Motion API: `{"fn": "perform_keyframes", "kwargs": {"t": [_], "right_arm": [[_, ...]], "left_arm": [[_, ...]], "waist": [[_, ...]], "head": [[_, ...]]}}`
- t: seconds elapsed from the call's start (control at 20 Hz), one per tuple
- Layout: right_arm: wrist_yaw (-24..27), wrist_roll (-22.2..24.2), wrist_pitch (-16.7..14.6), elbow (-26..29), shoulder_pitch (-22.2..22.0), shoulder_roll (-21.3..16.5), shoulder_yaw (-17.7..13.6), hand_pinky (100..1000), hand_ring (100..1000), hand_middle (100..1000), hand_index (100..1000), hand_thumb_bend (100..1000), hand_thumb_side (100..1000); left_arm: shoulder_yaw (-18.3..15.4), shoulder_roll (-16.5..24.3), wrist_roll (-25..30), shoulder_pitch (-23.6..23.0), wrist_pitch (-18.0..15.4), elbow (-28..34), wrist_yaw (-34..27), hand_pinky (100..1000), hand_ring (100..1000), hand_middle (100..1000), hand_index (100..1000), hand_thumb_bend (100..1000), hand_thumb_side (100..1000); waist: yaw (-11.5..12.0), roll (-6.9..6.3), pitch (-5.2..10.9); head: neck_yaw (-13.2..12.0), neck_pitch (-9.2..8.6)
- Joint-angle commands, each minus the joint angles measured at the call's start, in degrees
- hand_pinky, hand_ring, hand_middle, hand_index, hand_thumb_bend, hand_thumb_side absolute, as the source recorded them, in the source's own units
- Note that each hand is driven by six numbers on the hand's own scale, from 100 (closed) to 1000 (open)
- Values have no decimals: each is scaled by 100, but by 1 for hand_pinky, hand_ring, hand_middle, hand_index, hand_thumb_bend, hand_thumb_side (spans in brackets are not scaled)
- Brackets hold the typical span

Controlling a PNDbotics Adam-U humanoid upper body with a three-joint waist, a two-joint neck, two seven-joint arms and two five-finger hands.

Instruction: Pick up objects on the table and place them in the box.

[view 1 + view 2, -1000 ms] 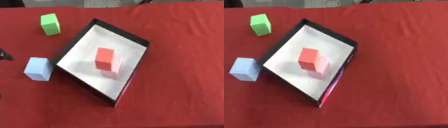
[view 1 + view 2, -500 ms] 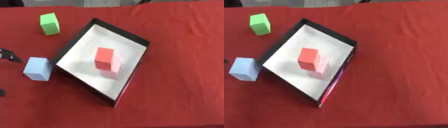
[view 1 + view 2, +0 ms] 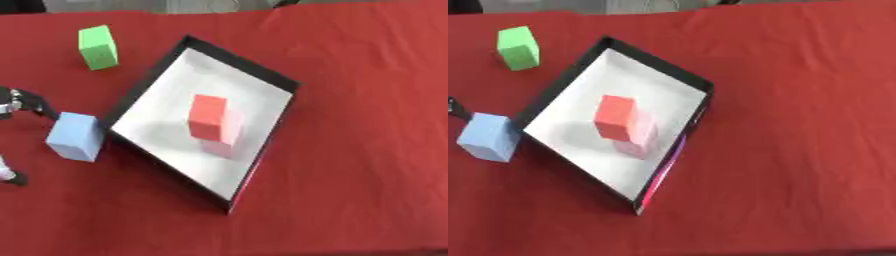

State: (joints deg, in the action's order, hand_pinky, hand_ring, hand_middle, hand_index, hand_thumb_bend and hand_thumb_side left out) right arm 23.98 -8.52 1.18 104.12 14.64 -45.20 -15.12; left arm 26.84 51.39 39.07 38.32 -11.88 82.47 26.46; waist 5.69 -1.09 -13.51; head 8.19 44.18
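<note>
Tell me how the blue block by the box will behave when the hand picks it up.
The blue block looks like a matte, flat-faced foam piece, so it is probably light and easy to pinch without slipping. Its flat faces mean it should not roll. It lies close beside the box wall, so a push could press it against the wall. The left hand shows only at the edge.

Test bench: red cloth with foam blocks.

Left hand partly in view at the left edge, fingers spread apart.
</note>
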Motion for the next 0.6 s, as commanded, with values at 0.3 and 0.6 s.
{"fn": "perform_keyframes", "kwargs": {"t": [0.3, 0.6], "right_arm": [[2, -30, 29, 0, 13, -130, -76, 950, 753, 710, 860, 100, 524], [31, 56, 23, -11, 27, -104, -57, 955, 756, 722, 864, 100, 536]], "left_arm": [[-508, 655, 106, -165, 909, 1388, 496, 873, 848, 786, 866, 865, 217], [-465, 557, 259, -47, 1080, 1516, 461, 902, 870, 806, 878, 892, 209]], "waist": [[-13, -81, -41], [-45, -81, -32]], "head": [[-25, -6], [-45, -6]]}}
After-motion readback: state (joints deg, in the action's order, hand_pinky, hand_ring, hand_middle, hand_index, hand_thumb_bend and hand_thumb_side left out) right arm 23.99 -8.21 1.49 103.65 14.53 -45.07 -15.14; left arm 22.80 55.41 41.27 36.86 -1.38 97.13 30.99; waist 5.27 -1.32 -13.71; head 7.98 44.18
